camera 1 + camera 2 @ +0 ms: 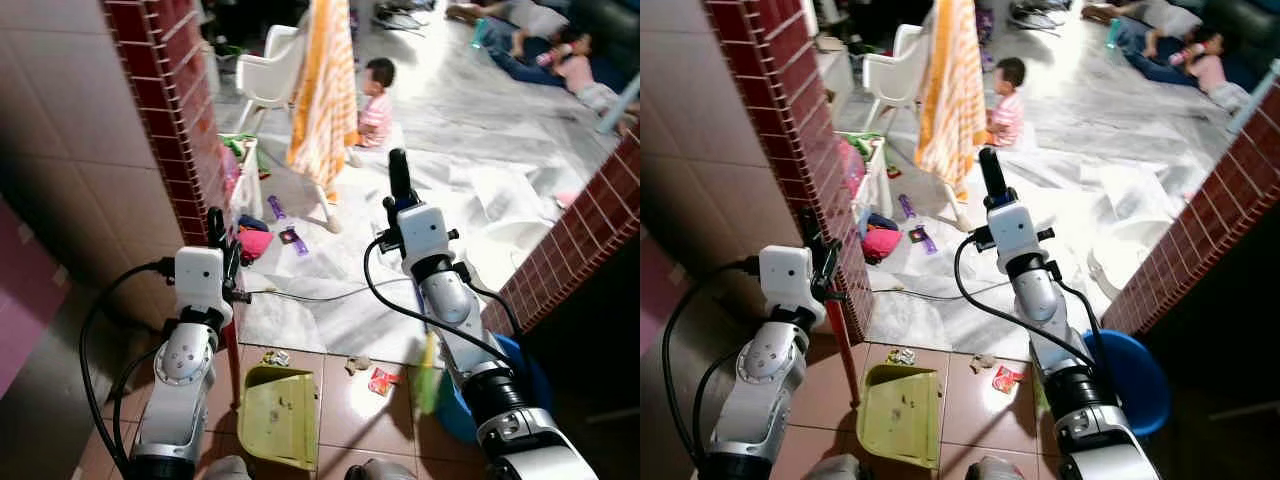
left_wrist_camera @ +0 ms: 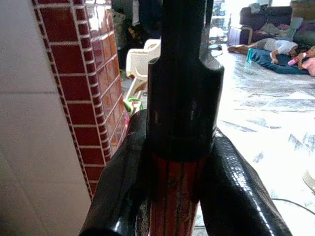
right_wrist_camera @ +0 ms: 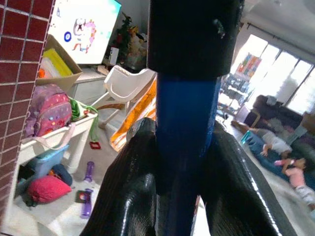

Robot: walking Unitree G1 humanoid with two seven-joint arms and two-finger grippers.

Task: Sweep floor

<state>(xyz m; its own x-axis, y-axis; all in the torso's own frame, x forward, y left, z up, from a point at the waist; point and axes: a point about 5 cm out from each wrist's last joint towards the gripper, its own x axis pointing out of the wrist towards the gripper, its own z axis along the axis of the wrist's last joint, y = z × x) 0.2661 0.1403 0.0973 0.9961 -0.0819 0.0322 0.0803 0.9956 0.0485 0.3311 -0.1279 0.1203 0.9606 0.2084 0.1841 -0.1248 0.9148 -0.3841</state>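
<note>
Yellow-green dustpan (image 1: 281, 413) down on the tan tile floor (image 1: 350, 410) between the two arms, open side toward the right, a few dark specks of dirt inside. Red dustpan handle (image 1: 845, 355) rising from its left edge, clamped between the left gripper (image 1: 222, 250) fingers (image 2: 123, 196), close beside the red brick pillar (image 1: 170, 110). Right gripper (image 1: 400, 185) clenched on a blue broom handle (image 3: 184, 128) with a black cap, fingers (image 3: 130, 196) pressed to both sides. Green bristles of the broom (image 1: 428, 375) low beside the right forearm, in front of a blue bin (image 1: 1130, 375); contents of the bin hidden.

Litter just ahead of the dustpan on the tile: a small crumpled wrapper (image 1: 276, 357), a beige scrap (image 1: 358, 364), a red wrapper (image 1: 382, 380). Beyond, edge where the tile meets pale marble floor (image 1: 480, 140), a black cable (image 1: 320, 296) lying across it. Passage bounded by the pillar on the left and a brick wall (image 1: 580, 250) on the right, open room between. Farther off: white chair (image 1: 272, 70), hanging orange cloth (image 1: 325, 85), a seated child (image 1: 375, 105), scattered toys, people lying on the floor at the far right
</note>
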